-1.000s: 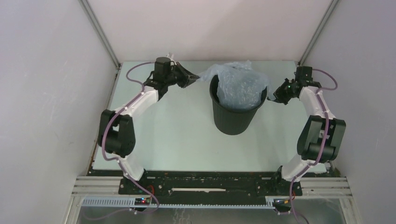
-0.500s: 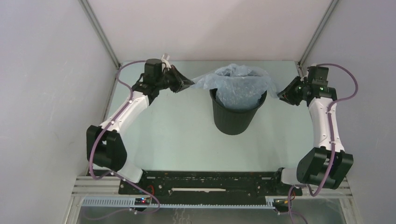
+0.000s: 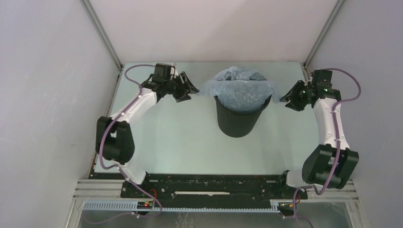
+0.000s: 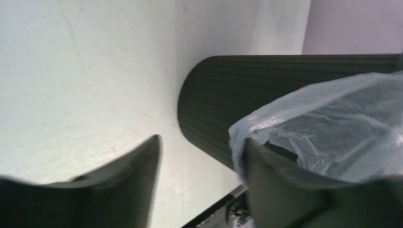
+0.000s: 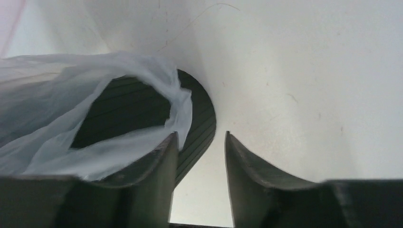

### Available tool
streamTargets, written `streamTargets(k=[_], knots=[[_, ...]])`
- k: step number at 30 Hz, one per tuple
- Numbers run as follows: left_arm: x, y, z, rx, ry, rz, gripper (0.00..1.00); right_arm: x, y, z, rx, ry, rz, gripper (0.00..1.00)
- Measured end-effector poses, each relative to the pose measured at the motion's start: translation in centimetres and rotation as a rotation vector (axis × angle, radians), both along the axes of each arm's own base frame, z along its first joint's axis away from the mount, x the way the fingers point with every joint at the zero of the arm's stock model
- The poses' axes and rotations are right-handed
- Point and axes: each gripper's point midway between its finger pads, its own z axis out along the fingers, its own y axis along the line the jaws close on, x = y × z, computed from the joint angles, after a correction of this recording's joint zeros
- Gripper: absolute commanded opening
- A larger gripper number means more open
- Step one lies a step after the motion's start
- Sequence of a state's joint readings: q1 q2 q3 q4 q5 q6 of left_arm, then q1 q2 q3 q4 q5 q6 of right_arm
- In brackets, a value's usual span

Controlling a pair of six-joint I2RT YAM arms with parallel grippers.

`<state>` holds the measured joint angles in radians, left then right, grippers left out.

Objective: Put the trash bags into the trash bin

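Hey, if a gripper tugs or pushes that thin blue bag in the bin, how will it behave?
Probably floppy: the trash bag is wrinkled film sagging over the trash bin rim, so a push would likely just crumple it. It looks very light, being see-through thin, so a tug may lift it right out.

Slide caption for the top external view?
Left gripper and right gripper, both open, flank the trash bin, trash bag draped over its rim.
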<state>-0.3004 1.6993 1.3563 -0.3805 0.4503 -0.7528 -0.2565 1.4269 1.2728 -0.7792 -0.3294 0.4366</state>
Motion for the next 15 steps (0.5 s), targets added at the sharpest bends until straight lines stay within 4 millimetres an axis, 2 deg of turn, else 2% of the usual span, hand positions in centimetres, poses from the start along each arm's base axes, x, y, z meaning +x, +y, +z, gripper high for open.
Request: streamTargets(k=[2,4,8,10,12,15], knots=[[-0.6,1.4,1.1,0.022,0.0,0.037,0.88,-1.0,-0.3,1.3,-0.01,-0.013,-0.016,0.69],[-1.1,2.5,3.2,0.015,-0.03,0.068,0.94,-1.8,-0.6,2.9,-0.015,-0.034,-0.036,0.74],[-2.7,3.9,9.3,-0.054,-0.132,0.13,0.97,-2.5,-0.6,6.8,0.0,-0.09,-0.076,0.77],[-3.7,4.1,11.6,-0.091,-0.17,0.147,0.99,-2.4,-0.3,9.2,0.032,-0.13,-0.089,0.78],[-4.4,4.2,13.2,-0.124,-0.188,0.161,0.99,-2.2,0.6,11.7,0.082,-0.186,-0.085,0.78],[-5.1,4.0,14.6,-0.177,-0.186,0.171,0.99,-2.3,2.3,14.3,0.152,-0.241,-0.056,0.8]])
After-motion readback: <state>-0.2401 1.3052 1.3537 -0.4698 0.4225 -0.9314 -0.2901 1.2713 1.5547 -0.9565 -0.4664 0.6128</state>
